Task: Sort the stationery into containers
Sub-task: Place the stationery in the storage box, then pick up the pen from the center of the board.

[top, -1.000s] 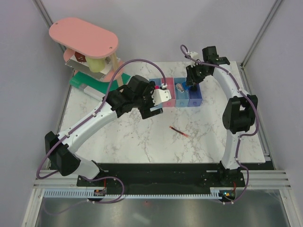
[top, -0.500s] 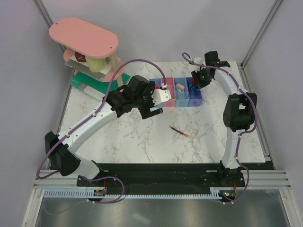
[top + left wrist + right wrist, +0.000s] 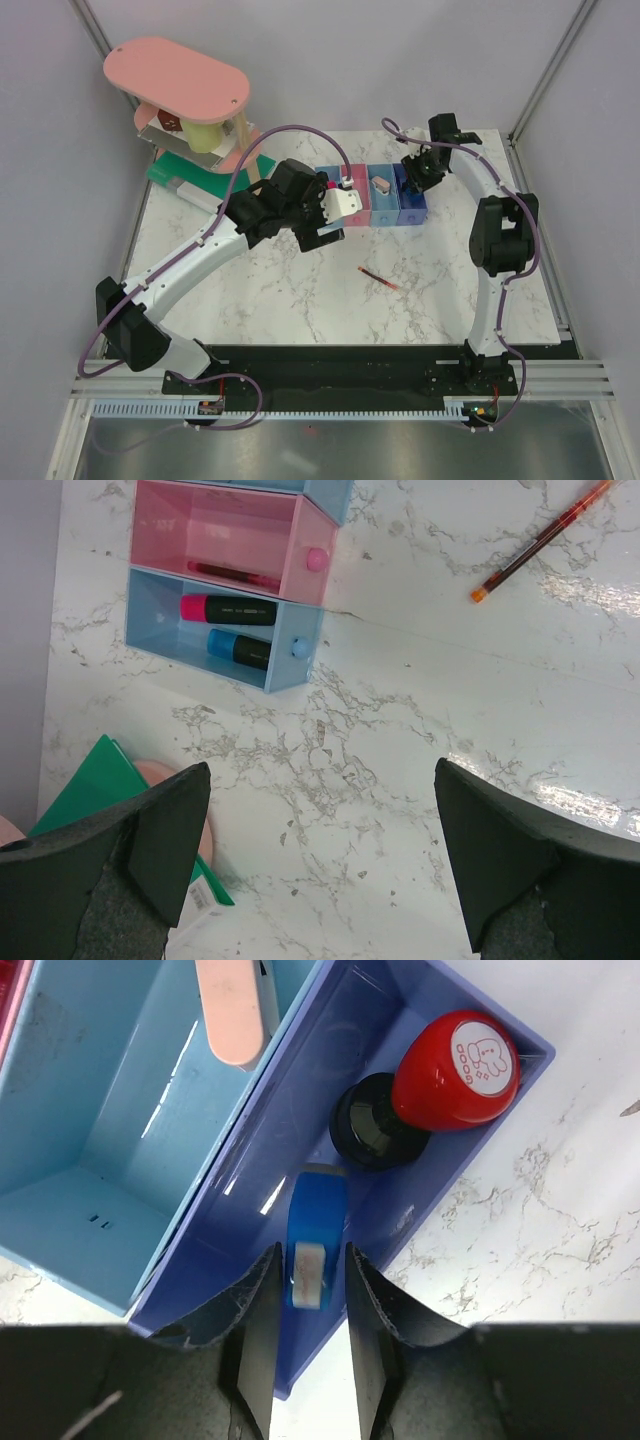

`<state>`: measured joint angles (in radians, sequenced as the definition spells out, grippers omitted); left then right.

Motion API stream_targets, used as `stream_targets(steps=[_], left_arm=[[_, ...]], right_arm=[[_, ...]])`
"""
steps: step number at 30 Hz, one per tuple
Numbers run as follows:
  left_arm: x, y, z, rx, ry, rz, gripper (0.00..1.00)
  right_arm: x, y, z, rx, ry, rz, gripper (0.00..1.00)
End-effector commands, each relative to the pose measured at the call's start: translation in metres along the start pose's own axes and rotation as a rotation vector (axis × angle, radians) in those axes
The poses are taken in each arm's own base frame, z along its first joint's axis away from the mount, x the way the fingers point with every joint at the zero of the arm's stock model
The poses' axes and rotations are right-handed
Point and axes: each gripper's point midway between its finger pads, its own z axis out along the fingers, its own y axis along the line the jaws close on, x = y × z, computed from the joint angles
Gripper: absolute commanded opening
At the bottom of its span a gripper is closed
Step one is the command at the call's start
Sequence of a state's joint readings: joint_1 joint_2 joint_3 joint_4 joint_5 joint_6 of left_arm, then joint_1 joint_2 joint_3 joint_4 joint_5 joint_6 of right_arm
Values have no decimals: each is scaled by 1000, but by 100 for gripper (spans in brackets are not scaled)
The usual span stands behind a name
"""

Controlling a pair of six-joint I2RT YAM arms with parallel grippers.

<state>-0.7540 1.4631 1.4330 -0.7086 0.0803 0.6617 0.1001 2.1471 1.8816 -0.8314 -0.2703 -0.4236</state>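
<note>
Top view: the left gripper (image 3: 338, 205) is held above the left end of the bin row, the right gripper (image 3: 418, 172) over the purple bin (image 3: 412, 208). A thin red pen (image 3: 380, 279) is seen loose on the table (image 3: 250, 300), well apart from the bins.

Left wrist view: the jaws are spread wide, with nothing between them. A pink-red marker (image 3: 228, 609) and a blue marker (image 3: 240, 648) are laid in the end light blue bin (image 3: 160, 630). A second red pen (image 3: 235, 575) is laid in the pink bin (image 3: 200, 525).

Right wrist view: the small blue-white block (image 3: 316, 1225) is flanked by narrowly parted fingers (image 3: 250, 1310) inside the purple bin, near the red-and-black stamp (image 3: 430, 1090). Whether it is clamped cannot be told. The pale pink stapler (image 3: 232, 1010) is seen in the inner light blue bin (image 3: 90, 1140).

No legible txt; tiny unreadable print atop red stamp (image 3: 455, 1070).
</note>
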Motion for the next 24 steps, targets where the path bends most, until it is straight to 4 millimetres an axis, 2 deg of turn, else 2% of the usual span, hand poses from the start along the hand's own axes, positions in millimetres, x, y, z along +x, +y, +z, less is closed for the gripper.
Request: stream_targets(steps=[1,4,9,17,20,24], left_arm=[[-13,7,-1,-16,-35,-6,100],[-14,8,0,-14,-38,-7,100],[-16,9,0,-16,-43,-8,100],[-15,9,1,-16,-39,-7,100],[-15,9,3,-13,-37,-6,100],[-15,8,4,-10,-34,-5,100]], right_arm=[[-8,-5,-2,14,-18,-24,40],[-11,-6,-3,15,-24,-27,46],[-23,-11,-8,36,-54,-38,47],[-78,-35,-28,137,-196,-54,47],[-91,-44,-27,169,-221,-58,47],[-91,-49,-10,171,-212,-59,47]])
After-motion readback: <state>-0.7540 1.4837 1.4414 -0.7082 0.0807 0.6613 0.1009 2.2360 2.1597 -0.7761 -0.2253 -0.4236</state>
